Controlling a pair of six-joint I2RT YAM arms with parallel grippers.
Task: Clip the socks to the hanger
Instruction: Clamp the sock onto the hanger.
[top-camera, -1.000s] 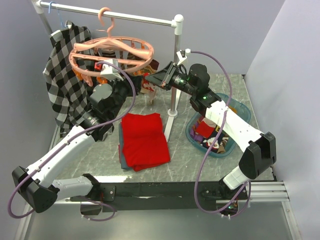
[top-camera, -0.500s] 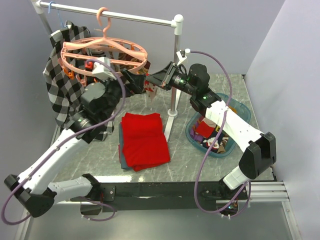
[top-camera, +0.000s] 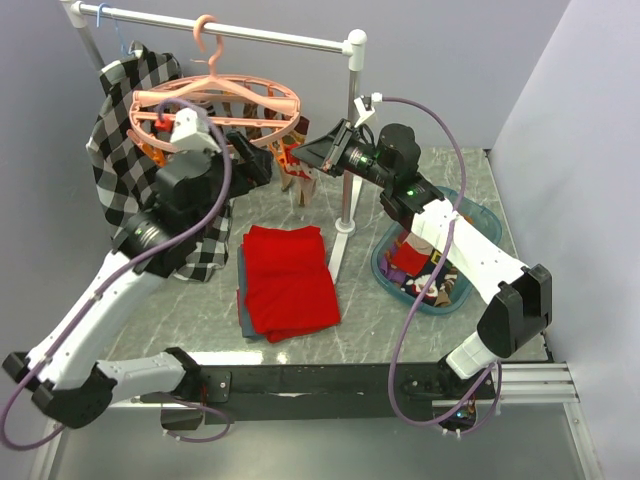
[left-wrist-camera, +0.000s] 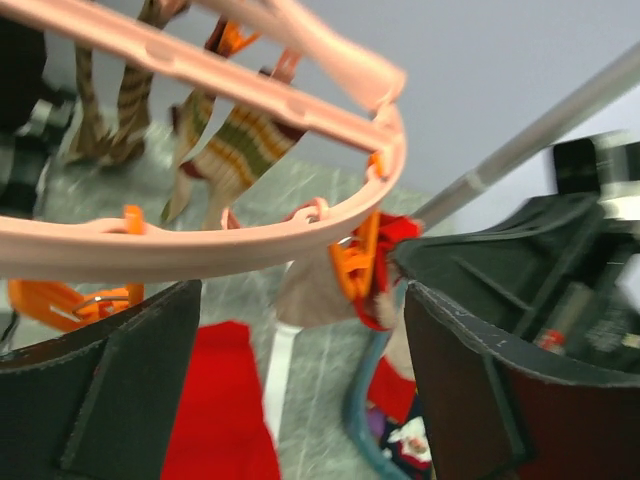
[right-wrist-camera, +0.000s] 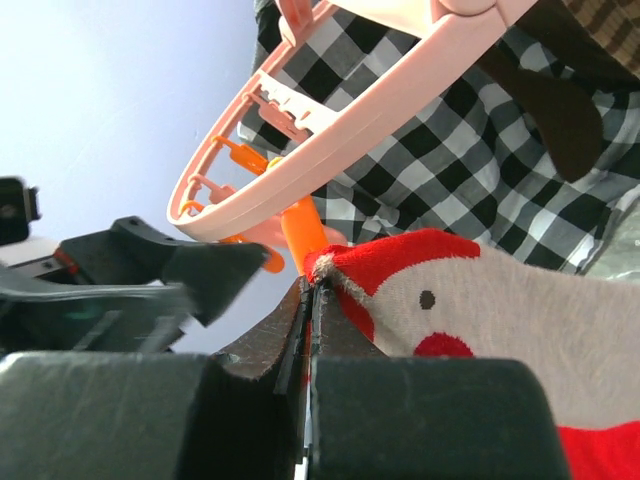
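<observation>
Sock (right-wrist-camera: 480, 305) edge pinched in right pincer (right-wrist-camera: 308, 292); far end cut off.

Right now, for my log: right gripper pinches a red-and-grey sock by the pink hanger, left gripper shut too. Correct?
No: the left gripper is open, per the left wrist view. The right gripper does pinch the sock by the hanger.

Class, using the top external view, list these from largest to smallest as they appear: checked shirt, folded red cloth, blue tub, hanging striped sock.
1. checked shirt
2. folded red cloth and blue tub: too alike to rank, tub partly hidden
3. striped sock
</observation>
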